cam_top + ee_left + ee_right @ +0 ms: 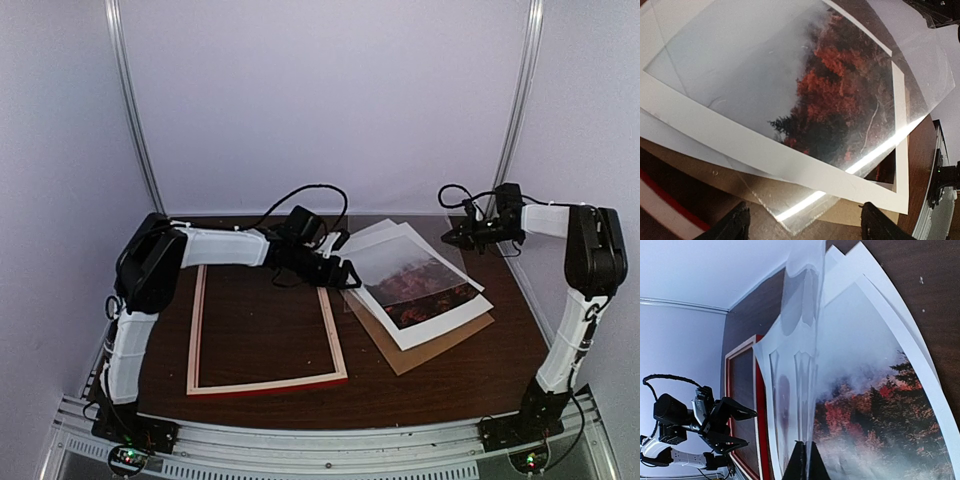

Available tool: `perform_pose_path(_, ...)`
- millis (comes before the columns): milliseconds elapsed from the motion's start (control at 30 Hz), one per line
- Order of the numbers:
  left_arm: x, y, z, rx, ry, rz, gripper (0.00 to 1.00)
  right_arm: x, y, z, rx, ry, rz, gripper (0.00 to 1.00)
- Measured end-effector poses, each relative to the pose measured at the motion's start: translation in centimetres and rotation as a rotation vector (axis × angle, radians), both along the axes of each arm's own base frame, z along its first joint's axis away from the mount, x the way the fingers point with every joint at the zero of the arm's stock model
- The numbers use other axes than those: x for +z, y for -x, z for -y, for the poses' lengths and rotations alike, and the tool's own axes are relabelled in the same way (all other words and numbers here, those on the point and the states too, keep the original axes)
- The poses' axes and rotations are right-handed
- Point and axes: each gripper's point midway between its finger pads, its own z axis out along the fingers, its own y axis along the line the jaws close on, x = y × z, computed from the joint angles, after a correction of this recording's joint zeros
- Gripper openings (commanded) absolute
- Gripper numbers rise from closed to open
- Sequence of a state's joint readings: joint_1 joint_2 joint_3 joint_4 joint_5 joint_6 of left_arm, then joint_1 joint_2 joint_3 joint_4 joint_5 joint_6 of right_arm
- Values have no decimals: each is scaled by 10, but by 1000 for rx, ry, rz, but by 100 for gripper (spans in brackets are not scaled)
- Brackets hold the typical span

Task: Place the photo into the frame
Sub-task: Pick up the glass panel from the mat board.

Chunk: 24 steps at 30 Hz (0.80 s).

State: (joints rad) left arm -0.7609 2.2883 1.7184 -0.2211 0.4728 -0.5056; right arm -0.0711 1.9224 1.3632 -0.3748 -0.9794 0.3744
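The photo (pixel 415 280), grey mist above red-orange trees, lies at the right of the table and shows through a white mat's window. It fills much of the left wrist view (pixel 840 100) and the lower right of the right wrist view (pixel 875 415). The frame (pixel 265 383) lies flat at the left, with its red rail (pixel 760 405) beside the stack. My right gripper (pixel 460 237) is shut (pixel 802 460) on the edge of a clear sheet (pixel 800 340), which rises bent off the photo. My left gripper (pixel 350 275) hovers open (pixel 805 225) at the stack's left edge, with nothing between its fingers.
The white mat (pixel 740 145) lies over the photo. A brown backing board (pixel 430 350) sticks out under the stack. The clear sheet's lower corner (pixel 790 200) reaches past that board. White walls close in at the back and sides.
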Motion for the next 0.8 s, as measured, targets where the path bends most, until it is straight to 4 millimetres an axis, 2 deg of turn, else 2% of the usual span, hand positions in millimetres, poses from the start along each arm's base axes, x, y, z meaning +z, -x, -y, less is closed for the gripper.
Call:
perform_pose_path(200, 78, -1, -33, 66, 28, 137, 83, 53, 8, -4, -16, -25, 90, 0)
perform_pose_path(300, 108, -12, -66, 143, 35, 188, 85, 70, 13, -6, -25, -56, 113, 0)
perform_pose_path(367, 114, -23, -95, 212, 14, 202, 86, 79, 16, -9, -32, -85, 121, 0)
perform_pose_path(467, 106, -40, -143, 324, -55, 195, 88, 90, 19, -17, -34, -127, 128, 0)
perform_pose_path(567, 81, -50, -192, 426, -169, 155, 89, 100, 20, -27, -20, -159, 139, 0)
perform_pose_path(667, 54, -50, -237, 510, -282, 98, 89, 111, 23, -39, 3, -184, 156, 0)
perform_pose_path(800, 30, -39, -282, 582, -396, 36, 89, 121, 30, -53, 32, -191, 170, 0)
